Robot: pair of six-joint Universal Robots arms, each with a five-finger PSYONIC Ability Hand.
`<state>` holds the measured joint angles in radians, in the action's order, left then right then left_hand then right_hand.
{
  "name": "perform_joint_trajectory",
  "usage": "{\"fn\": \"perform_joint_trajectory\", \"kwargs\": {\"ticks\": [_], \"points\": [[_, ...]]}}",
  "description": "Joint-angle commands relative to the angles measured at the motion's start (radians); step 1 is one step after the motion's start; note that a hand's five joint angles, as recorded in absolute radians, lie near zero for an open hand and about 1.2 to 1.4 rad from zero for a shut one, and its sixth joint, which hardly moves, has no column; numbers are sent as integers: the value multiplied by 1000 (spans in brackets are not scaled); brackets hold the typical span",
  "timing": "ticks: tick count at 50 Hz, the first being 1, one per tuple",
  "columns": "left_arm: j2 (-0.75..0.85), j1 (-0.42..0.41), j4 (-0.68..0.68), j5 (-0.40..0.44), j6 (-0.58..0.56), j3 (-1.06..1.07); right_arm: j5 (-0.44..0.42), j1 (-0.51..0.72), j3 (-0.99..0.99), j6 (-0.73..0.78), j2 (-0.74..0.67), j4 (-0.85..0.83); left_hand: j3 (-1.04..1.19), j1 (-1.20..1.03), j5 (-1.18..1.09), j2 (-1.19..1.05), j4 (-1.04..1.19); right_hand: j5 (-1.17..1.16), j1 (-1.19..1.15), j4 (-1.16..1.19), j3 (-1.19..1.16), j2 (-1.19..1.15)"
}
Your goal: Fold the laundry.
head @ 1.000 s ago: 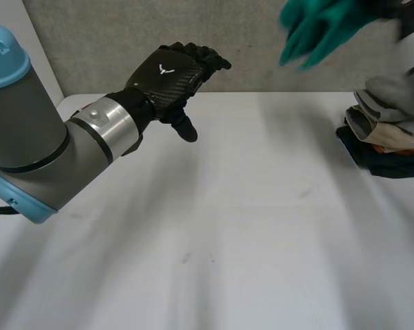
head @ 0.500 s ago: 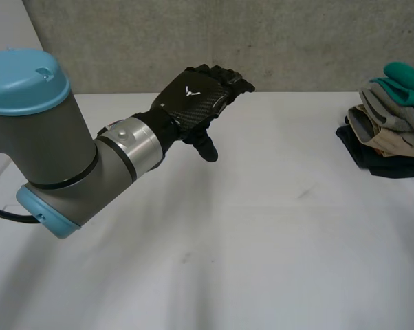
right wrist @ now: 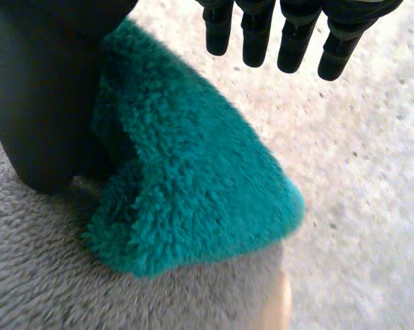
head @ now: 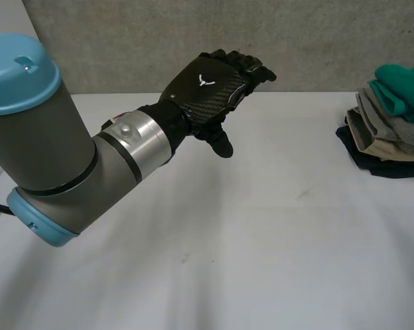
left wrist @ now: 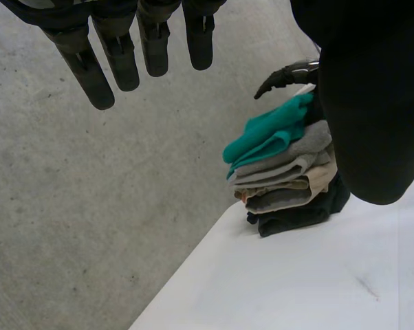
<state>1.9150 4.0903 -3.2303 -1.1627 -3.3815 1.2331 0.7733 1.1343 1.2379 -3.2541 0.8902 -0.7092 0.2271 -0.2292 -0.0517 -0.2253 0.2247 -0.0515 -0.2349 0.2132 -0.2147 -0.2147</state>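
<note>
1. The left arm [head: 49, 151], grey with a light-blue cap, reaches in from the left over the white table [head: 248, 247].
2. The left hand [head: 205, 86] hangs above the far middle of the table, back upward and thumb pointing down, touching nothing. In its wrist view the fingers [left wrist: 122, 62] are straight and stand well away from the thumb, so the hand is wide and holds nothing.
3. A grey wall [head: 124, 41] runs behind the table.
4. The stack of folded laundry [head: 386, 134] sits at the table's far right edge, well apart from the left hand. It has a dark piece at the bottom, beige and grey layers between, and a teal cloth [head: 399, 86] on top. The left wrist view shows the same stack by the wall.
5. The right hand [right wrist: 42, 96] is over the top of the stack. The fluffy teal cloth lies under its palm, resting on a grey cloth [right wrist: 35, 295]. Its fingers [right wrist: 255, 34] are straight and clear of the fabric. The thumb stands just beside the teal fold, and I cannot tell whether it touches. The hand is wide, with nothing gripped.
</note>
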Motion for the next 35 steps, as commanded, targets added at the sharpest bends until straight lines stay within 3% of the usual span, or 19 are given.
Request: {"fn": "perform_joint_trajectory", "kwargs": {"ticks": [1, 5, 10, 15, 18, 24, 29, 35], "points": [[-8, -5, 3, 0, 4, 3, 223, -67, 29, 293, 145, 354, 36, -34, -37, -38, 39, 51, 60, -39, 40, 40], [-33, -4, 3, -3, 5, 3, 447, -68, 17, 562, 234, 547, 36, -34, -37, -38, 39, 51, 60, -39, 40, 40], [-77, 2, 0, -28, 7, 3, 624, -13, -8, 722, 312, 505, 36, -34, -37, -38, 39, 51, 60, -39, 40, 40], [-137, 22, 0, -119, 28, 0, 633, 186, 27, 630, 417, 363, 39, -37, -40, -41, 42, 51, 60, -39, 40, 40], [-172, 58, 1, -228, 50, 8, 630, 263, 103, 533, 504, 313, 39, -37, -40, -41, 42, 51, 60, -39, 40, 40], [-211, 188, 15, -400, 54, 107, 581, 479, 288, 302, 579, 312, 1, 1, -2, -3, 4, 51, 60, -39, 40, 40], [-252, 242, 17, -407, 53, 242, 577, 607, 400, 249, 566, 313, -17, 19, 16, 15, -14, 51, 60, -39, 40, 40], [-272, 249, 6, -405, 59, 313, 612, 637, 440, 249, 547, 318, -28, 30, 27, 26, -26, 51, 60, -39, 40, 40]]}}
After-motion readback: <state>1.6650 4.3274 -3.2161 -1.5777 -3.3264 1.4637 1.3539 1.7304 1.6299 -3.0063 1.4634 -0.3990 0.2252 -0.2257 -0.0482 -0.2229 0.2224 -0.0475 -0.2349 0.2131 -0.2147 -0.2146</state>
